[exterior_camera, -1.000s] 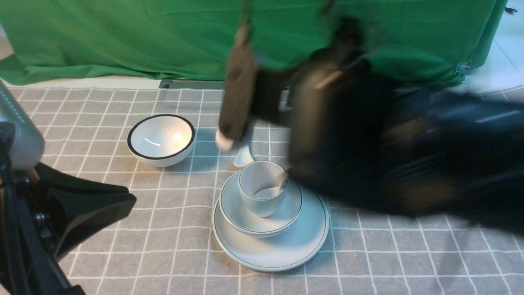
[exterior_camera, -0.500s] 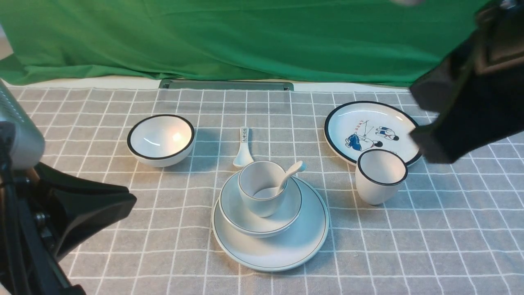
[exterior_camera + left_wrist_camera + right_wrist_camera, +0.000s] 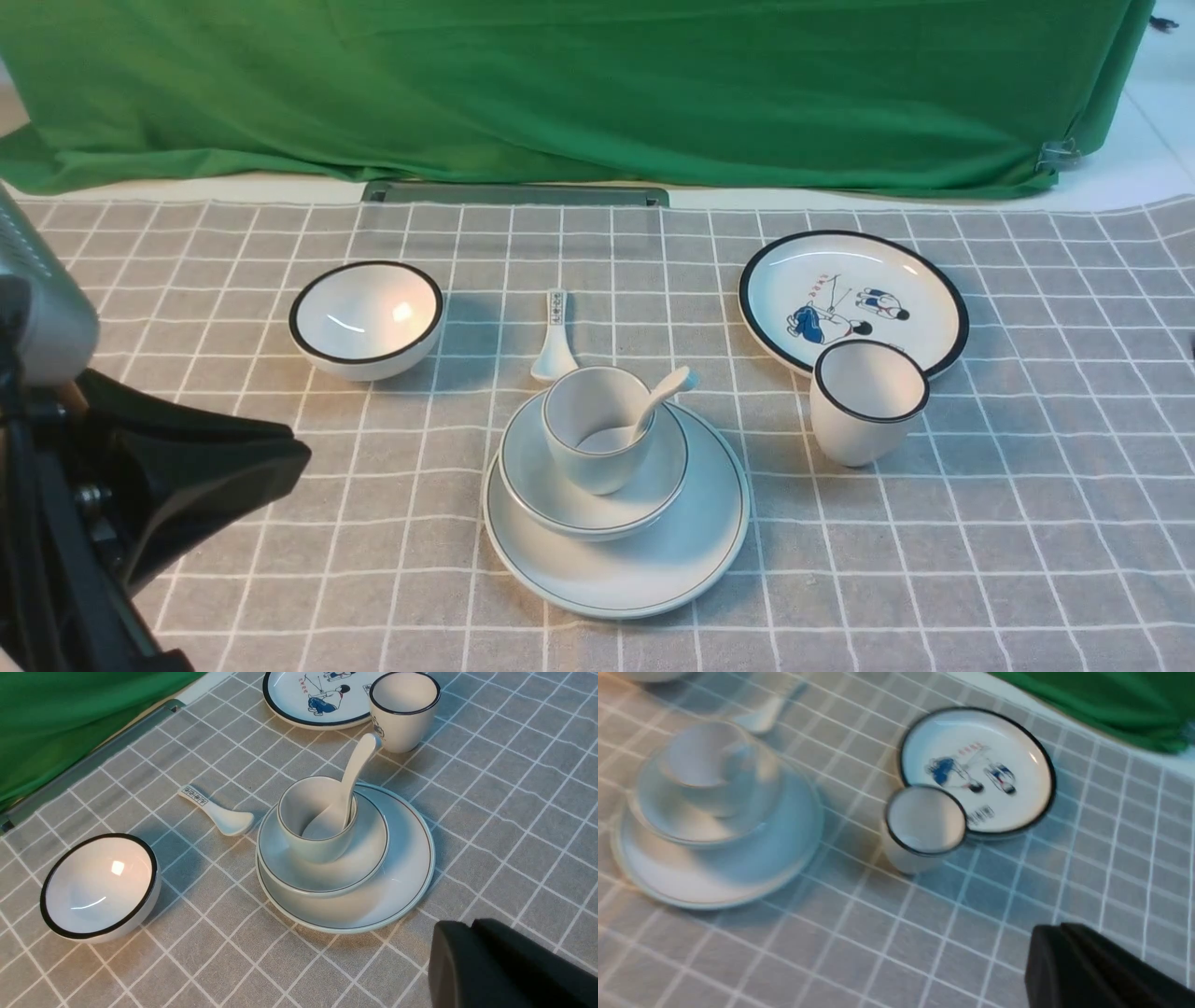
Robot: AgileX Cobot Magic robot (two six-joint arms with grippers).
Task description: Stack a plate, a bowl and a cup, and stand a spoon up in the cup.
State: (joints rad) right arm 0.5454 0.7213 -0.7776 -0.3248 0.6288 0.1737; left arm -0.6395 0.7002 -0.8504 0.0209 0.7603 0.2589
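The plate (image 3: 653, 569) lies at the table's middle front. The bowl (image 3: 551, 495) sits on it and the cup (image 3: 583, 457) stands in the bowl. The spoon (image 3: 667, 387) leans in the cup, handle up to the right. The stack also shows in the left wrist view: plate (image 3: 402, 891), bowl (image 3: 364, 858), cup (image 3: 317, 847), spoon (image 3: 357, 763). My left gripper (image 3: 289, 455) (image 3: 467, 926) is shut and empty at the front left, apart from the stack. My right gripper (image 3: 1052, 931) is shut and empty, out of the front view; its wrist view is blurred.
A black-rimmed bowl (image 3: 366, 317) stands at the back left. A small patterned spoon (image 3: 555, 341) lies just behind the stack. A cartoon plate (image 3: 851, 299) and a black-rimmed cup (image 3: 868, 401) stand at the right. Green cloth (image 3: 560, 84) hangs behind.
My right arm has pulled away from over the stack, up and to the right, and left the front view. The spoon stays leaning in the cup. The left arm has not moved.
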